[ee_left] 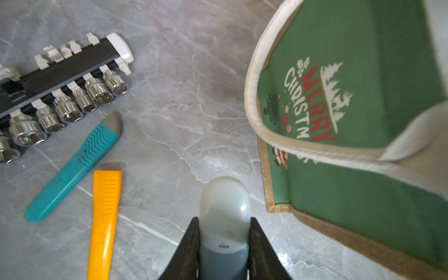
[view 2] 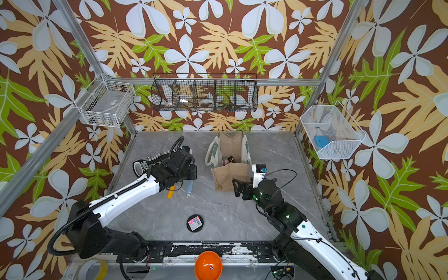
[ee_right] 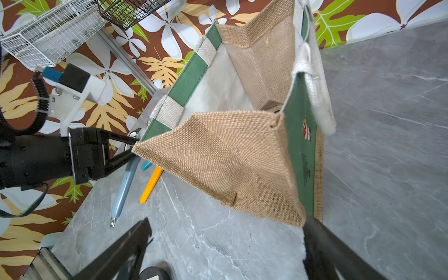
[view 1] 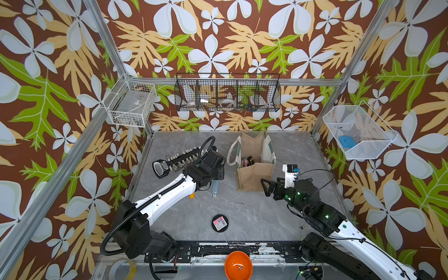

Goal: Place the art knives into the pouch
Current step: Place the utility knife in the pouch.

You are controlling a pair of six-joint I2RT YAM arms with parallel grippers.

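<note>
The pouch (view 1: 252,177) is a tan burlap tote with a green "Merry Christmas" panel (ee_left: 351,109) and white rope handles. It stands open at mid-table. The art knife (ee_left: 224,213) is a slim grey-blue tool with a pale rounded end. My left gripper (ee_left: 224,219) is shut on it, just left of the pouch. In both top views the knife (view 1: 214,188) (view 2: 189,188) pokes out below that wrist, and its metal tip (ee_right: 112,221) is low over the table. My right gripper (ee_right: 225,225) is open with nothing between its fingers, at the pouch's near right corner (view 1: 266,188).
A socket rail (view 1: 179,160), a teal cutter (ee_left: 72,167) and a yellow cutter (ee_left: 104,218) lie left of the held knife. A black round tin (view 1: 220,223) sits at the front middle and an orange bowl (view 1: 238,265) at the front edge. Wire baskets (view 1: 228,94) hang on the walls.
</note>
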